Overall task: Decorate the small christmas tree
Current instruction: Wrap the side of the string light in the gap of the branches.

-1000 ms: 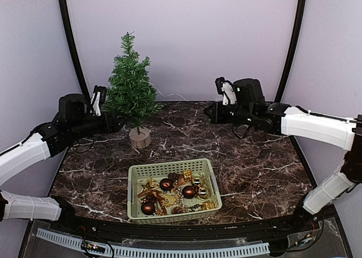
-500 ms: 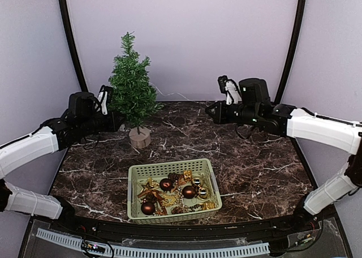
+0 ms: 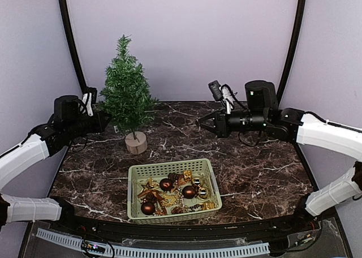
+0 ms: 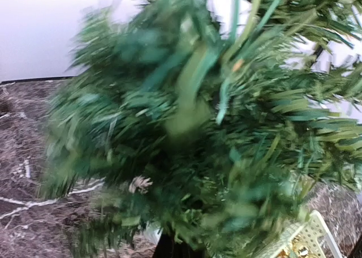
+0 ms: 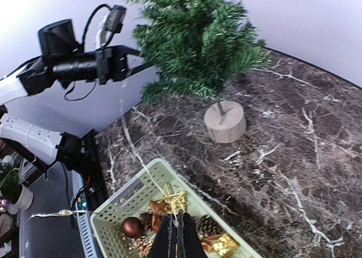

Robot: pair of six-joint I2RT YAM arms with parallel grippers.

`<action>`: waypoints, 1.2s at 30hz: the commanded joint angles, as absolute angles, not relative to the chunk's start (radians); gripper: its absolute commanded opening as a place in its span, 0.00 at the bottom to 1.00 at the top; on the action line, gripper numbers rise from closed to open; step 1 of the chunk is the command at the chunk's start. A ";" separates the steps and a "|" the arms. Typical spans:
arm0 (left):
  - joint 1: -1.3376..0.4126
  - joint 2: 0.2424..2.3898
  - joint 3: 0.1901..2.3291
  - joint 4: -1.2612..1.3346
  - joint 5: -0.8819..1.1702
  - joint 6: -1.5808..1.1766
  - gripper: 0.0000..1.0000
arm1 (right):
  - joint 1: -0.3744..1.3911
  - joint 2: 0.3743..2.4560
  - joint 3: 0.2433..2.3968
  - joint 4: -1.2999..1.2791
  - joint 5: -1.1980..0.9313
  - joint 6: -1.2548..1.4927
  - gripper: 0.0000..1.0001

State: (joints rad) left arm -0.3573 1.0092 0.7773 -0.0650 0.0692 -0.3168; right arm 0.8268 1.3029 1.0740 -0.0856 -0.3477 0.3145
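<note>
Small christmas tree [image 3: 125, 94] stood at back-left of dark marble table [image 3: 254, 167], round wooden stump base [image 3: 136, 142] on the tabletop, top leaning slightly left in top view. Left gripper [image 3: 105, 122] was pushed into the lower branches on the tree's left side. L wrist cam was filled w/ blurred green needles and its fingers didn't show, so can't tell whether it was clamped on a branch or loose. Right gripper [image 3: 199, 123] hung above table mid-back, to the right of the tree and well apart from it, pointing toward the tree. Its dark fingers [image 5: 176, 232] were pressed together to a point in R wrist view. A thin pale wire [image 5: 65, 212] w/ small bright beads ran in from the left of that view toward the basket edge, but couldn't tell if the fingertips pinched it. Light green plastic basket [image 3: 169, 167] sat at front-center, near the tree base but not touching it. Inside were dark red-brown baubles [image 3: 189, 191], a gold star [image 5: 175, 201], a pine cone [image 5: 206, 227], a gold gift-box ornament [image 5: 222, 244] and other gold bits in a tangle. Neither gripper was over or in the basket in top view.
</note>
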 commanded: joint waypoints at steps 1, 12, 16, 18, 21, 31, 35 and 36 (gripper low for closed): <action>-0.243 1.001 0.739 0.040 0.226 -0.316 0.00 | 0.889 1.308 1.084 -0.074 -0.431 0.287 0.00; -0.136 1.121 0.763 0.136 0.307 -0.262 0.00 | 0.894 1.454 1.145 0.040 -0.145 0.461 0.00; -0.131 1.125 0.772 0.125 0.298 -0.254 0.13 | 0.844 1.508 1.173 0.058 -0.114 0.527 0.00; -0.130 1.112 0.779 0.102 0.297 -0.248 0.30 | 0.826 1.525 1.186 0.073 -0.117 0.539 0.00; -0.130 1.062 0.785 0.054 0.280 -0.237 0.55 | 0.808 1.546 1.209 0.084 -0.128 0.537 0.00; -0.197 0.959 0.672 0.038 0.373 -0.410 0.73 | 0.748 1.629 1.229 0.091 -0.140 0.557 0.00; -0.268 1.015 0.671 0.062 0.338 -0.425 0.77 | 0.745 1.627 1.225 0.094 -0.141 0.559 0.00; -0.275 1.040 0.675 0.064 0.332 -0.426 0.78 | 0.745 1.625 1.223 0.093 -0.139 0.558 0.00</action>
